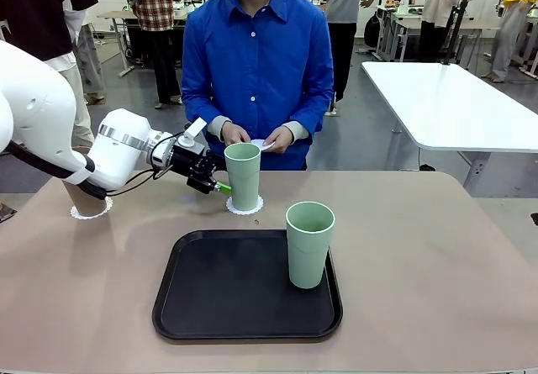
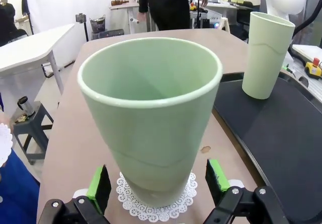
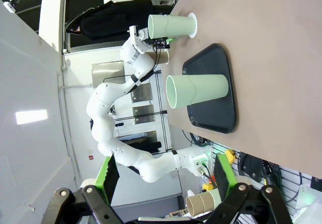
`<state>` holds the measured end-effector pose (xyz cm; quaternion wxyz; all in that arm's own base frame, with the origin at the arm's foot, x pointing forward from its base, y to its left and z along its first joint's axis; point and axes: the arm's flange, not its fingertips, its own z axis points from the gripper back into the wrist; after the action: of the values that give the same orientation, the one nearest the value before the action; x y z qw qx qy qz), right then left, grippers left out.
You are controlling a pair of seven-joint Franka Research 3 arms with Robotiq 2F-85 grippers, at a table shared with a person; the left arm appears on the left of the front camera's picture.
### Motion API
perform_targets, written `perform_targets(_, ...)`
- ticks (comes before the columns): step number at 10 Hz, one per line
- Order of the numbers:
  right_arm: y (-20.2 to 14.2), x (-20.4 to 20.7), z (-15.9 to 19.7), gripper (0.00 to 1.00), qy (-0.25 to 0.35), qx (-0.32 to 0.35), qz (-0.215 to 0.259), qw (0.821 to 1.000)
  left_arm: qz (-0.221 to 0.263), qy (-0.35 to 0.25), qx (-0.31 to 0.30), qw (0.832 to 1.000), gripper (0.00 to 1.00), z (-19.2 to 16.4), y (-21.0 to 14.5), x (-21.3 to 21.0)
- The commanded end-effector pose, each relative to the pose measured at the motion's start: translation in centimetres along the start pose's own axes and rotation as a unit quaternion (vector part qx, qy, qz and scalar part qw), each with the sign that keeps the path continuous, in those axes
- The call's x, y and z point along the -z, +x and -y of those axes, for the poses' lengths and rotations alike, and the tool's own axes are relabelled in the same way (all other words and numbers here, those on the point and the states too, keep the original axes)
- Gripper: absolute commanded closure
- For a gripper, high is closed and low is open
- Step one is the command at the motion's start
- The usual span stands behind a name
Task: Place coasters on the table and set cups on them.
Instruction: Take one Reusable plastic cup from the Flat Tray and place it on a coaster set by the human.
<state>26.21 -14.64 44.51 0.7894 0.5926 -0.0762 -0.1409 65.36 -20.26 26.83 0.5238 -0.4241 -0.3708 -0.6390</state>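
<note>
A mint green cup (image 1: 243,175) (image 2: 151,118) stands upright on a lacy white coaster (image 1: 245,207) (image 2: 156,206) on the tan table (image 1: 420,248). My left gripper (image 1: 216,186) (image 2: 158,183) is open, with its green pads either side of the cup's base and a small gap on each side. A second green cup (image 1: 309,244) (image 2: 265,55) (image 3: 197,90) stands on the black tray (image 1: 248,286). At far left a tan cup (image 1: 81,199) sits on another coaster (image 1: 91,213), mostly hidden by my left arm. My right gripper (image 3: 166,176) is open and holds nothing, high above the table.
A person in a blue shirt stands at the far edge, holding a coaster (image 1: 262,144) in both hands just behind the green cup. The white glossy table (image 1: 454,105) stands at the back right.
</note>
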Motion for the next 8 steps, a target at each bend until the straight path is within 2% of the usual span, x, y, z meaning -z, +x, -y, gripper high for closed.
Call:
perform_targets(1,0.0,0.1,-0.1,0.0,0.011,-0.004,0.001,1.0,-0.042,0.009,0.015,0.999,0.0,1.8,1.5,-1.5)
perform_targets(3,0.0,0.1,-0.1,0.0,0.011,-0.004,0.001,1.0,-0.082,0.027,0.022,0.996,0.0,2.5,3.0,-2.8)
perform_targets(4,0.0,0.1,-0.1,0.0,0.011,-0.004,0.001,1.0,-0.124,0.037,0.027,0.991,0.0,3.3,4.1,-3.4)
perform_targets(5,0.0,0.1,-0.1,0.0,0.011,-0.004,0.001,1.0,-0.207,0.077,0.006,0.975,0.0,4.6,5.5,-3.9)
perform_targets(6,0.0,0.1,-0.1,0.0,0.011,-0.004,0.001,1.0,-0.258,0.1,-0.011,0.961,0.0,5.8,7.3,-4.0)
perform_targets(8,0.0,0.1,-0.1,0.0,0.011,-0.004,0.001,1.0,-0.335,0.145,-0.008,0.931,0.0,8.6,11.2,-4.4)
